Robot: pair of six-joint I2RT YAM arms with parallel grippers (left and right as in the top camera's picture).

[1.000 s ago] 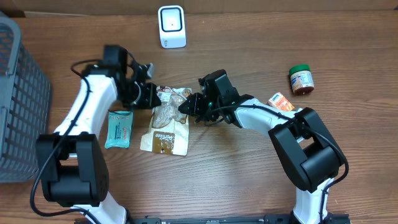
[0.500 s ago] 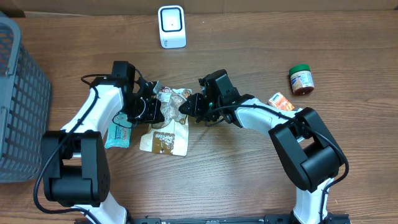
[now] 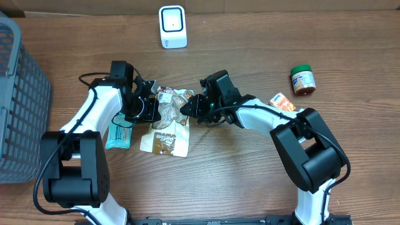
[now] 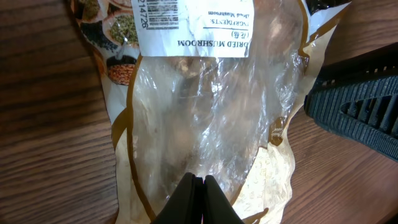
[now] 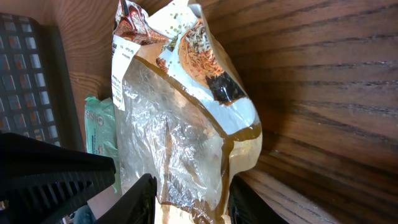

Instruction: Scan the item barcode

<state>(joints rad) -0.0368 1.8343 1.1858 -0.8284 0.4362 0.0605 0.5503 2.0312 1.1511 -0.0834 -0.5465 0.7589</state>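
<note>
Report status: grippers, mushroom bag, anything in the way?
Left gripper shut, tips on mushroom bag. Right gripper part open at its edge. Bag on table, away from scanner. Teal packet beside it.

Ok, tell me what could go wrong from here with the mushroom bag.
1. The left gripper's shut tips sit on the thin clear film of the bag. Any hold there could slip or tear.
2. The barcode is on a wrinkled label at the bag's crumpled end, so the scanner may fail to read it.
3. The teal packet lies beside the bag, partly under the left arm, and might get dragged along.
</note>
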